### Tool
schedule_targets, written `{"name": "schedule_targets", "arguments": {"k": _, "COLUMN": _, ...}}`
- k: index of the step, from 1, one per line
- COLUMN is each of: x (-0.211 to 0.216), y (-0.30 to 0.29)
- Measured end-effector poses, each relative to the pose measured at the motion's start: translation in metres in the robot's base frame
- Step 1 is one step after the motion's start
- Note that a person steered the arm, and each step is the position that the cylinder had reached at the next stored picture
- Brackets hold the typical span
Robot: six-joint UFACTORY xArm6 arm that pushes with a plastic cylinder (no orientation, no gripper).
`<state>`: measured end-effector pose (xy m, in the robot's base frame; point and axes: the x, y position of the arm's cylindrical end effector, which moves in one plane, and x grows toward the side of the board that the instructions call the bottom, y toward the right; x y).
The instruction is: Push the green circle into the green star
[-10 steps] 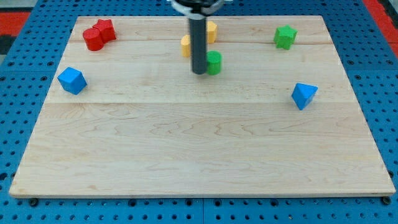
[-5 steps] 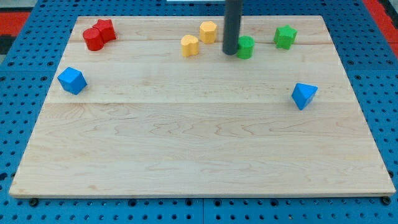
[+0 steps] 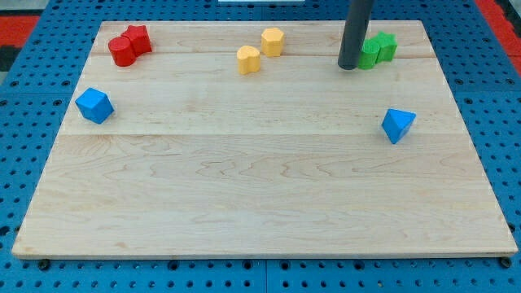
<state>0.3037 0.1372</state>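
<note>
The green circle (image 3: pixel 369 55) sits near the view's top right, pressed against the left side of the green star (image 3: pixel 385 45). My tip (image 3: pixel 348 67) rests on the board just left of the green circle, touching it. The dark rod rises from there out of the view's top.
Two yellow blocks (image 3: pixel 249 59) (image 3: pixel 273 41) lie at top centre. A red circle (image 3: pixel 122 52) and red star (image 3: pixel 137 37) touch at top left. A blue cube (image 3: pixel 94 105) is at the left, a blue triangle (image 3: pixel 397 124) at the right. The wooden board (image 3: pixel 260 203) lies on a blue pegboard.
My tip has moved right and slightly up, pushing the green circle from beside the yellow blocks across to the green star, which has shifted a little to the right.
</note>
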Motion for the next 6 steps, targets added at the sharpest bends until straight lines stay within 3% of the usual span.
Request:
{"name": "schedule_targets", "arguments": {"k": 5, "x": 0.002, "y": 0.025}}
{"name": "schedule_targets", "arguments": {"k": 6, "x": 0.056, "y": 0.044}}
